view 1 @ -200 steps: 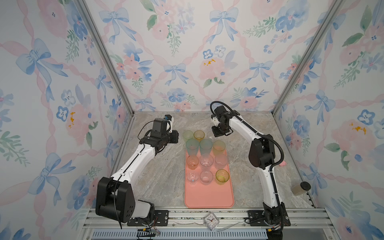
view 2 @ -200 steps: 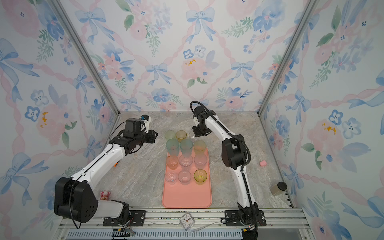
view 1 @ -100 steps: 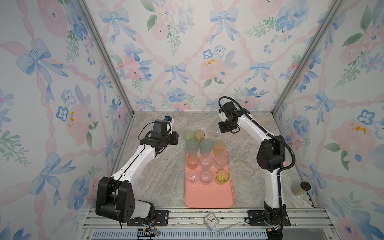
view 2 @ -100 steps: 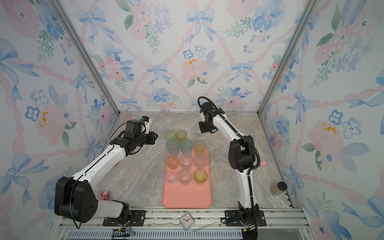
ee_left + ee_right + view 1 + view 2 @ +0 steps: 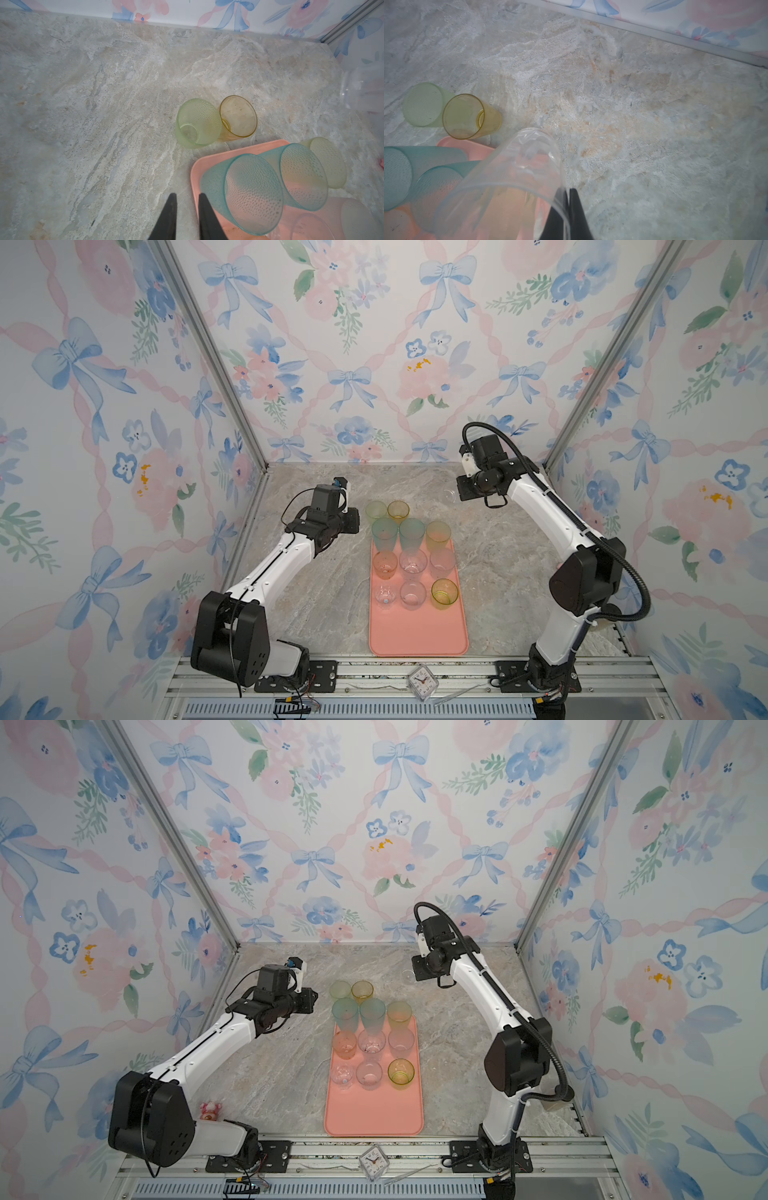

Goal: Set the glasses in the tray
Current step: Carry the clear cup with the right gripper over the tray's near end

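Note:
The salmon-pink tray [image 5: 417, 635] lies lengthwise in the middle, and several glasses stand on its far half. A green glass [image 5: 376, 510] and an amber glass [image 5: 398, 510] stand on the marble just beyond its far end, touching each other. My right gripper [image 5: 568, 190] is shut on the rim of a clear glass [image 5: 517, 166]. It holds that glass above the table at the back right, seen in a top view [image 5: 449, 494]. My left gripper [image 5: 187, 195] hovers by the tray's far left corner [image 5: 194, 172], slightly open with nothing between its fingers.
Two tall teal glasses [image 5: 384, 533] and a yellow-green one [image 5: 437, 533] crowd the tray's far end. A small clock [image 5: 422, 682] sits on the front rail. A pink toy [image 5: 210, 1110] lies at the front left. Walls close in on three sides.
My right gripper has carried the clear glass to the right, away from the far end of the tray. The left arm has barely moved.

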